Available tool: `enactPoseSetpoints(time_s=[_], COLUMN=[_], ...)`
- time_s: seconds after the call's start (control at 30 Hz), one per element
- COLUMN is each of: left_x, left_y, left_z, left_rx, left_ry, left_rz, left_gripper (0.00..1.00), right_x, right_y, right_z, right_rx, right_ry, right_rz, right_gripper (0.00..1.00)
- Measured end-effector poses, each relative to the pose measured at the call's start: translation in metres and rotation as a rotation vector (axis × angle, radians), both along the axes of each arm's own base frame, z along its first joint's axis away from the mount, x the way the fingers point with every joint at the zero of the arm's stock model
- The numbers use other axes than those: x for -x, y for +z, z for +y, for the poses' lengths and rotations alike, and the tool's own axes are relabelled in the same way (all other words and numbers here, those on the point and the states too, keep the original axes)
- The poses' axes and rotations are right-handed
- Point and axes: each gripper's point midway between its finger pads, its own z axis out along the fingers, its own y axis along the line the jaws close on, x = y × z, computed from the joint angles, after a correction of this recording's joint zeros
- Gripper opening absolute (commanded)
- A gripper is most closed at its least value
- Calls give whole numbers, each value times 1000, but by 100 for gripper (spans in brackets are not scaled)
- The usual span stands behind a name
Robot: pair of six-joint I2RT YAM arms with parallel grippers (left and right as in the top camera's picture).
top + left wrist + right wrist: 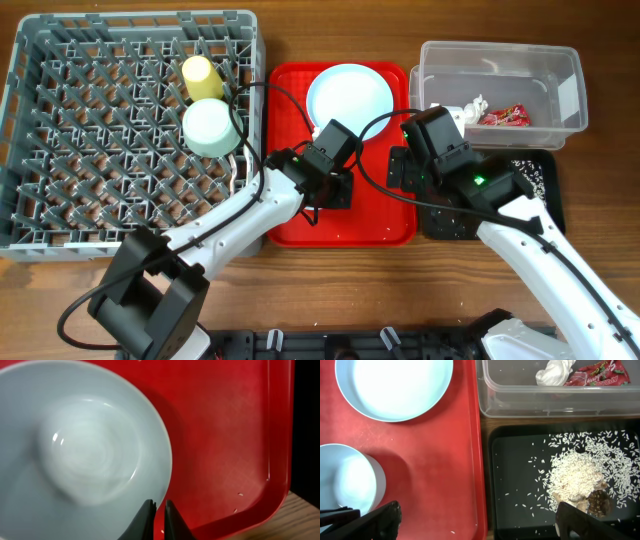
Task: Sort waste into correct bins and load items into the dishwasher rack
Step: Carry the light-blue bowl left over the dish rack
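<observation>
Bowl point(95, 455) pinched at its rim, rack lying to our left

We are holding the pale blue bowl by its edge. Our left jaws are standing narrow, nearly together, and the rim is running down into the slit between them, so we are judging this a grip on the thin wall rather than an empty close. The bowl is sitting mouth-up on the red tray point(340, 228), below the plate point(350, 97). Being round, it is offering no long axis to line up, so what matters is direction. The dishwasher rack point(130, 18) is lying to our left of the tray, already carrying the yellow cup point(197, 72) and a second bowl point(210, 128), and our left jaws are the nearer pair to it. Our right jaws are gaping wide and empty above the seam between the red tray and the black tray point(520, 460), where the rice point(575, 477) is lying. We are expecting a lift, then a carry leftward.
</observation>
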Motion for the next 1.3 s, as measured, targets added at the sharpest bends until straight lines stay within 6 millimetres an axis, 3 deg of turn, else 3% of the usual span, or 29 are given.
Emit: enactPoseSetpoints(time_s=[0.23,0.53,0.8,1.13,1.3], left_x=[-12,-23,-14,-19,-17], left_y=[3,5,-22,-23,-33], left_z=[-2,-8,-22,-18,-17], left_rx=[-30,-28,-54,-82,-101], left_ry=[-118,-139,-186,-172,-175], left_rz=[-96,-152,-119,-144,-123], left_gripper=[14,13,11,11,10], right_x=[0,0,0,0,0], right_y=[0,0,0,0,0], right_z=[0,0,0,0,0], right_rx=[0,0,0,0,0], right_ry=[0,0,0,0,0], right_rz=[0,0,0,0,0], right_gripper=[100,100,100,100,100])
